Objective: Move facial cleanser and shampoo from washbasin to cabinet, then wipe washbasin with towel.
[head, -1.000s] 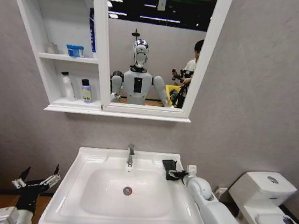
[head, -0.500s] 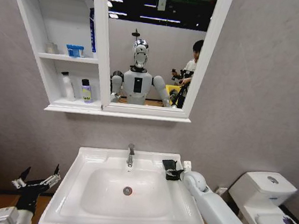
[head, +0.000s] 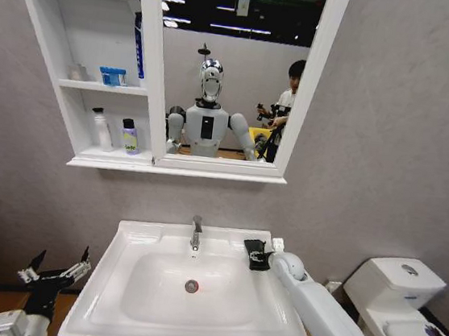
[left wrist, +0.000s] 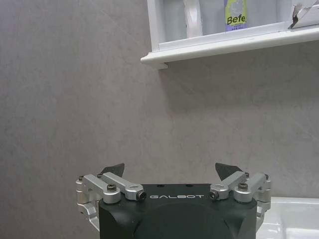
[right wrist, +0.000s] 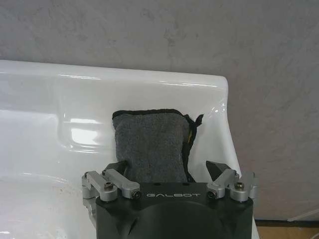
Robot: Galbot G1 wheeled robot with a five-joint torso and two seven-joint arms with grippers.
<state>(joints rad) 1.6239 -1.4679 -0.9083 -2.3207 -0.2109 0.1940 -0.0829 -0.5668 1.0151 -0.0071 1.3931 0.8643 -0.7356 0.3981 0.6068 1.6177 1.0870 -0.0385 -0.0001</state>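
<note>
The white rectangular ceramic washbasin (right wrist: 45, 104) is glossy and smooth, throwing back bright highlights, and its tap (head: 196, 231) and drain (head: 191, 286) are shiny chrome metal. The small dark grey towel (right wrist: 149, 147) is nubbly, matt terry cloth. The right tool (right wrist: 169, 172) has a matt black plastic body with bare silvery metal links and screws. The grey wall (left wrist: 75, 99) looks matt and faintly mottled.
</note>
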